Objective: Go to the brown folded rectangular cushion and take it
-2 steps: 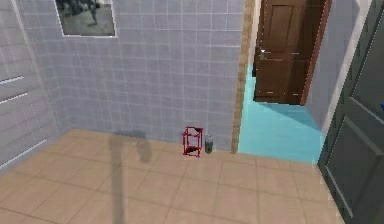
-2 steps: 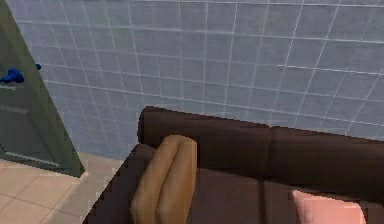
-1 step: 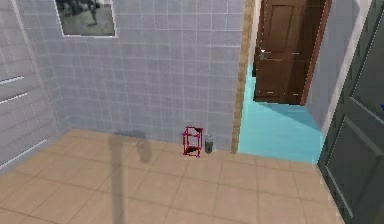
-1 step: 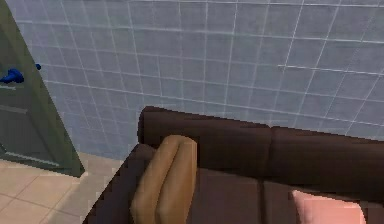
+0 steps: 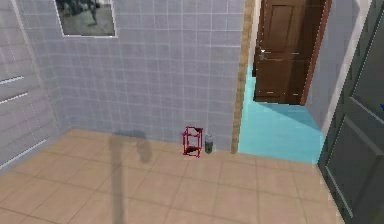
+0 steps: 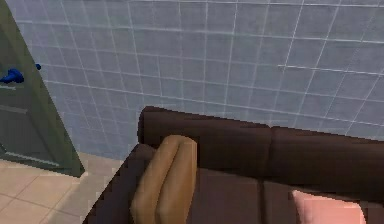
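One brown folded rectangular cushion (image 6: 168, 180) stood propped at the dark brown sofa (image 6: 250, 150) end, apparently against its arm; end effector state could not be told.

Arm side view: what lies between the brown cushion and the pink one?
Bare sofa seat runs between the brown cushion and the pink cushion, as the arm side view shows.

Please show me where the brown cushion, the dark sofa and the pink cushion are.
brown cushion (image 6: 167, 182): arm side view, middle of its front face.
dark sofa (image 6: 270, 152): arm side view, its backrest.
pink cushion (image 6: 330, 209): arm side view, its upper face.
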{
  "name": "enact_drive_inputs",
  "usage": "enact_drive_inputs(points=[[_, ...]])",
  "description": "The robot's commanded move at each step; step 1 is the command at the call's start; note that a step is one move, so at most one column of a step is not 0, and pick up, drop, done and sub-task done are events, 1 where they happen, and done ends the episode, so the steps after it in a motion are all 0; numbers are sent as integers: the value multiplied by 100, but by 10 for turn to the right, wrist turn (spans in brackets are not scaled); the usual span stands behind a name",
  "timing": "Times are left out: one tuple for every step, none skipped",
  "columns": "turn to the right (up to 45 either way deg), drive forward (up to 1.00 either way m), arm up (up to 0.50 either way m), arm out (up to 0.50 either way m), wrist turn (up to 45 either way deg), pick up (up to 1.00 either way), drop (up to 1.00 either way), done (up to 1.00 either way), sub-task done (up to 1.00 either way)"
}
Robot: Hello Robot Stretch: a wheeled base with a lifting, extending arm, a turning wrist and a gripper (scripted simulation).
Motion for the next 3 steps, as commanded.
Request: enact_drive_inputs(points=[[0,0,0,0,450,0,0,0,0],[0,0,0,0,270,0,0,0,0],[0,0,0,0,0,100,0,0,0]])
